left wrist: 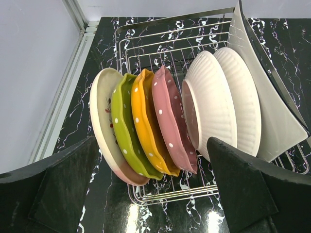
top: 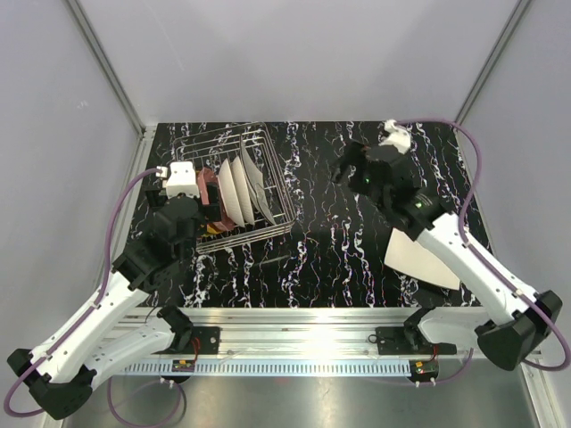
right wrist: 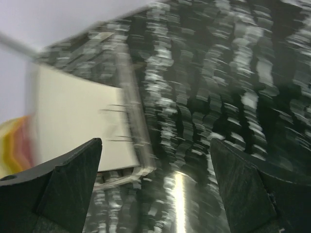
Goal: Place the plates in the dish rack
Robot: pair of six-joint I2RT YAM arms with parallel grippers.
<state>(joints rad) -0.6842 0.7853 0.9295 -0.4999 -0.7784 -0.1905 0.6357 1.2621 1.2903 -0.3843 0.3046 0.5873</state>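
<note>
Counter (top: 339,259): black stone-look slab with white veining, running across the whole workspace. Dish rack (top: 214,143): silver wire basket, standing on the left half of the counter, angled slightly to the counter's edges. Rack contents, from the left wrist view, all on edge in one row: a large squarish white plate (left wrist: 272,111) leaning against the far-right wire wall; then two round ribbed white plates (left wrist: 211,107) overlapping each other; then a pink dotted plate (left wrist: 170,121), an orange dotted plate (left wrist: 146,131) and a lime-green dotted plate (left wrist: 124,126), packed close together; last, a cream plate (left wrist: 102,111) with small red marks on its face, at the left end of the row. One more squarish cream plate (top: 419,257) lies flat on the right side of the counter, well apart from the rack and partly hidden under the right arm. Left gripper (left wrist: 151,160): fingers spread wide, nothing clamped, positioned at the rack's left side by the coloured plates. Right gripper (top: 352,169): above the counter just to the right of the rack, fingers wide apart, holding nothing; its wrist view is blurred but shows the rack's corner and the white square plate.
</note>
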